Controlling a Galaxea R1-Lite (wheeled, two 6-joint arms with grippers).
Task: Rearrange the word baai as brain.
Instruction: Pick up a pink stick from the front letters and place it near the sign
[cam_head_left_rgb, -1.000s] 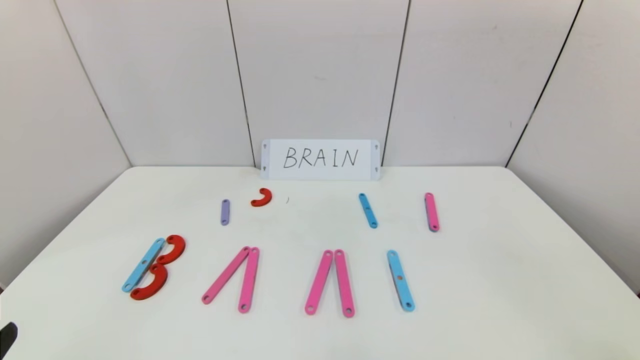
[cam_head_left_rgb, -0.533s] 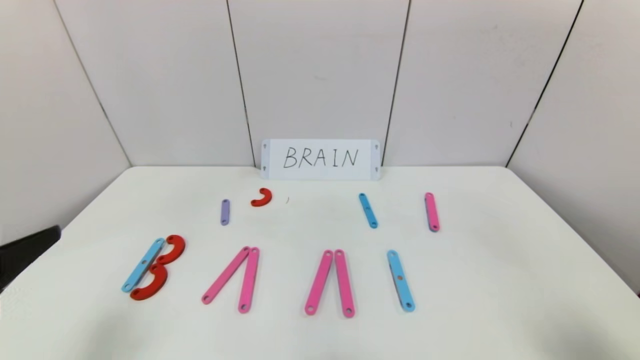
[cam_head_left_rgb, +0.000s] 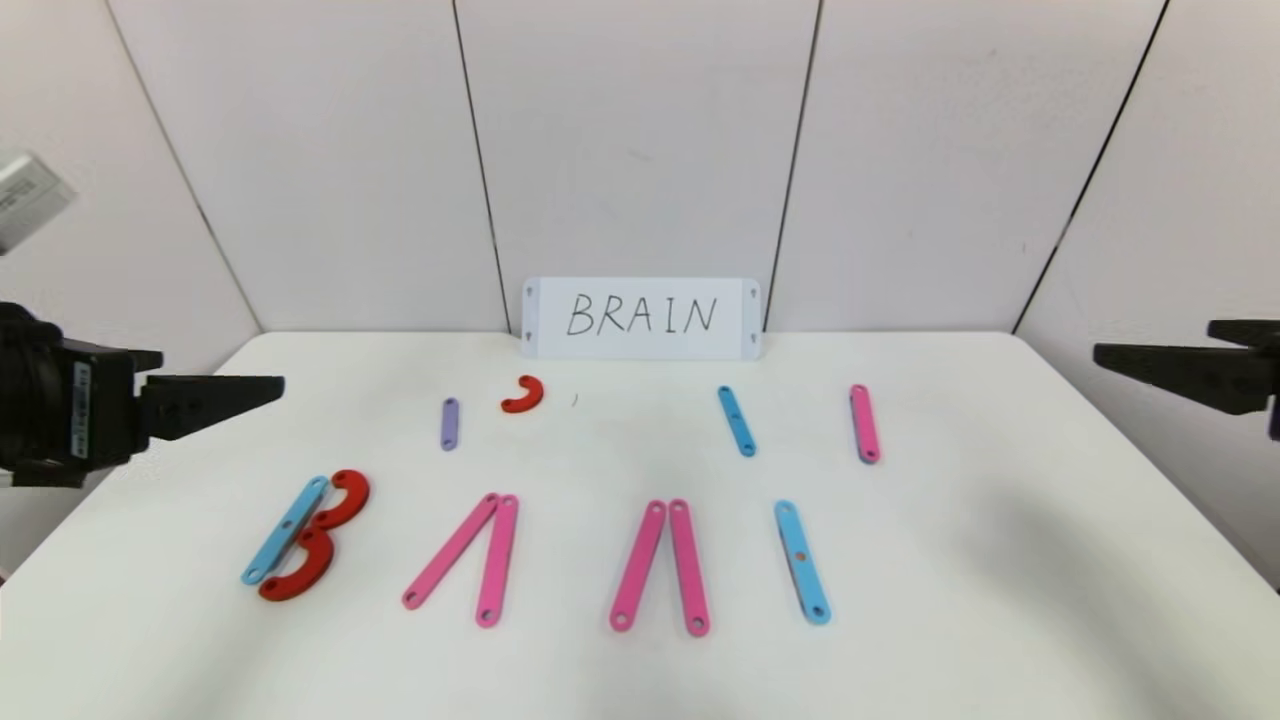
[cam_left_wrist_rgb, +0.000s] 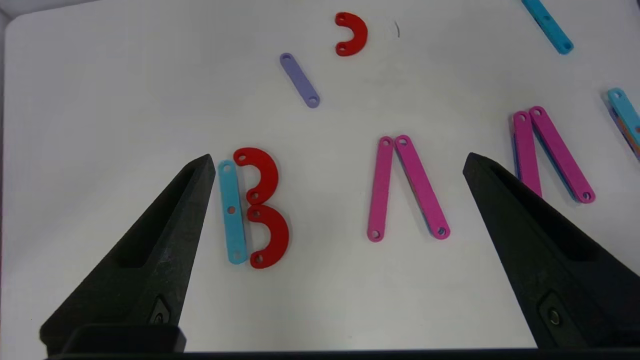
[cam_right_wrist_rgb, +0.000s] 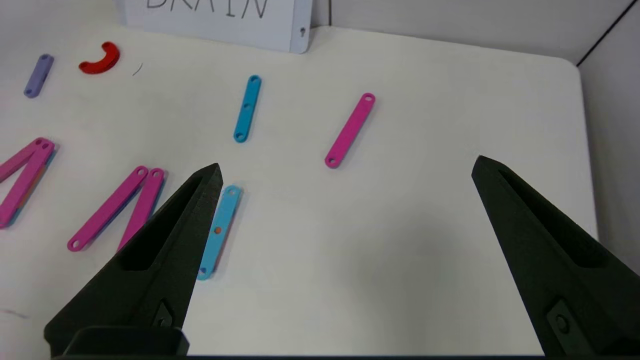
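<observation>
The word baai lies in a row near the table's front. Its B is a light-blue strip (cam_head_left_rgb: 286, 530) with two red curves (cam_head_left_rgb: 340, 498) beside it. Each A is a pair of pink strips (cam_head_left_rgb: 470, 560), (cam_head_left_rgb: 660, 565), and the I is a light-blue strip (cam_head_left_rgb: 800, 562). My left gripper (cam_head_left_rgb: 272, 387) hovers open above the table's left edge, over the B (cam_left_wrist_rgb: 260, 207) and the first A (cam_left_wrist_rgb: 405, 187). My right gripper (cam_head_left_rgb: 1100, 354) hangs open at the right edge. Neither holds anything.
Behind the row lie loose pieces: a purple strip (cam_head_left_rgb: 450, 424), a red curve (cam_head_left_rgb: 524, 395), a blue strip (cam_head_left_rgb: 736, 421) and a pink strip (cam_head_left_rgb: 864, 424). A white card (cam_head_left_rgb: 641, 318) with handwritten BRAIN leans on the back wall.
Both arms have come into view: the left rose from the lower left corner to above the table's left edge, and the right appeared at the right edge. No piece moved.
</observation>
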